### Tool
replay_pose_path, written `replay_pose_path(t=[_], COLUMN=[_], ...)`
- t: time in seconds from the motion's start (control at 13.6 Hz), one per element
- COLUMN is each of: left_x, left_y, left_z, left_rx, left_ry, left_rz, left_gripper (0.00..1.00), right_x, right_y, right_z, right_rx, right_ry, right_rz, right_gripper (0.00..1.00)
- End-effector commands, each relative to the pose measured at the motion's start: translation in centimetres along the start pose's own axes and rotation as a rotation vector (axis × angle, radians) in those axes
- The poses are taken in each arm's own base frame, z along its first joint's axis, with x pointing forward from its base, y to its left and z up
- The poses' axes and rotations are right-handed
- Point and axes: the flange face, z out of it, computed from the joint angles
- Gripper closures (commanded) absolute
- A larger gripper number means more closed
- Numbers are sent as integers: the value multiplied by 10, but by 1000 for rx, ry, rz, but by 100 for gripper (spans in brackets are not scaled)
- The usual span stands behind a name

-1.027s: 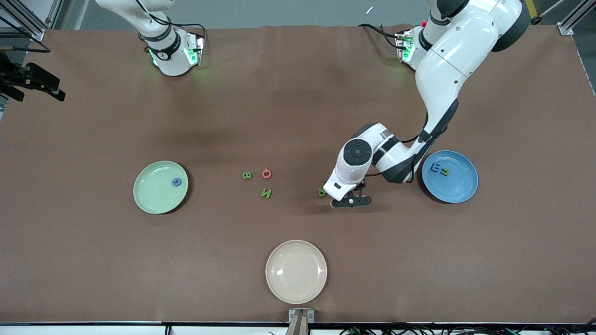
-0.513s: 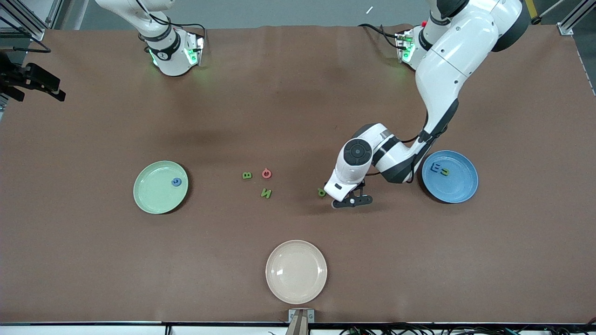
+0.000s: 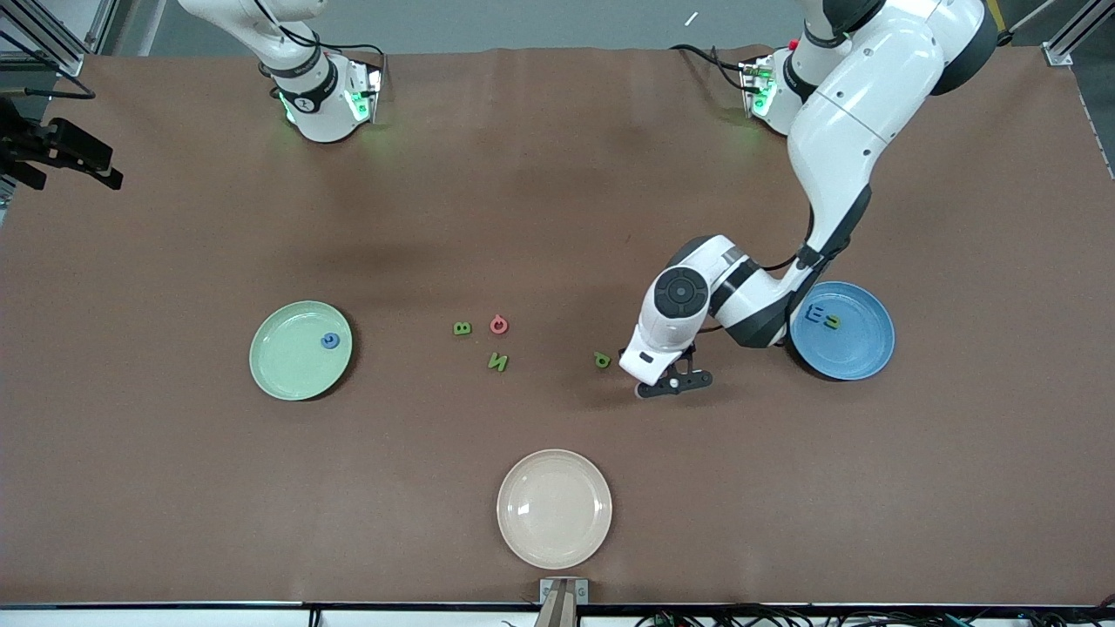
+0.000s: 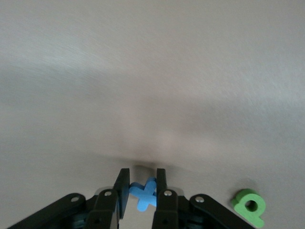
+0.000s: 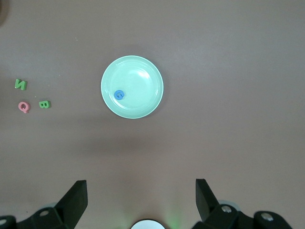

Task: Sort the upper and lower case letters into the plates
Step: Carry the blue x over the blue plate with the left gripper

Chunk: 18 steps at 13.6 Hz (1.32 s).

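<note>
My left gripper [image 4: 142, 179] is shut on a small blue x-shaped letter [image 4: 146, 193], low over the table beside a green p [image 3: 602, 358], between it and the blue plate [image 3: 862, 355]. In the front view the hand [image 3: 667, 384] hides the held letter. The blue plate holds a blue E [image 3: 816, 314] and a green letter [image 3: 834, 322]. A green B [image 3: 462, 328], a red Q [image 3: 498, 325] and a green N [image 3: 497, 361] lie mid-table. The pale green plate [image 3: 287, 366] holds one blue letter [image 3: 330, 340]. My right gripper [image 5: 140, 186] is open, high above the table's edge, away from the pale green plate [image 5: 140, 81].
A cream-white plate [image 3: 554, 508] sits near the table's front edge, nearer the front camera than the loose letters. The left arm's elbow and forearm [image 3: 749, 305] overhang the blue plate's rim. A black gripper [image 3: 61, 148] stands at the right arm's end.
The left gripper's fingers closed further on the blue letter, and the hand has shifted away from the green p toward the blue plate. The right arm has not moved.
</note>
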Motion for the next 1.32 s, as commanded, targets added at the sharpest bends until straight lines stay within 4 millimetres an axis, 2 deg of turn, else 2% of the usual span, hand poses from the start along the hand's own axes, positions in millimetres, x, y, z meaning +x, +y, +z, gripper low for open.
replay_pose_path(t=[0.0, 0.29, 0.59, 0.81, 1.1, 1.25], left_x=[10, 18, 14, 13, 16, 13], left_y=[-23, -80, -151, -209, -291, -323], left_z=[-38, -60, -63, -60, -45, -33], left_rx=[19, 35, 81, 86, 88, 102], left_ry=[-43, -113, -135, -154, -136, -108], left_rz=[-4, 95, 201, 278, 389, 440], left_gripper=[94, 94, 94, 94, 94, 94], right_x=[-11, -11, -11, -11, -11, -11], right_y=[1, 2, -1, 0, 2, 3], right_z=[-1, -1, -1, -1, -1, 0], right_rx=[-1, -5, -4, -2, -1, -1], right_ry=[13, 9, 9, 11, 8, 5], right_rz=[5, 5, 16, 20, 23, 25], right_gripper=[0, 0, 0, 0, 0, 0])
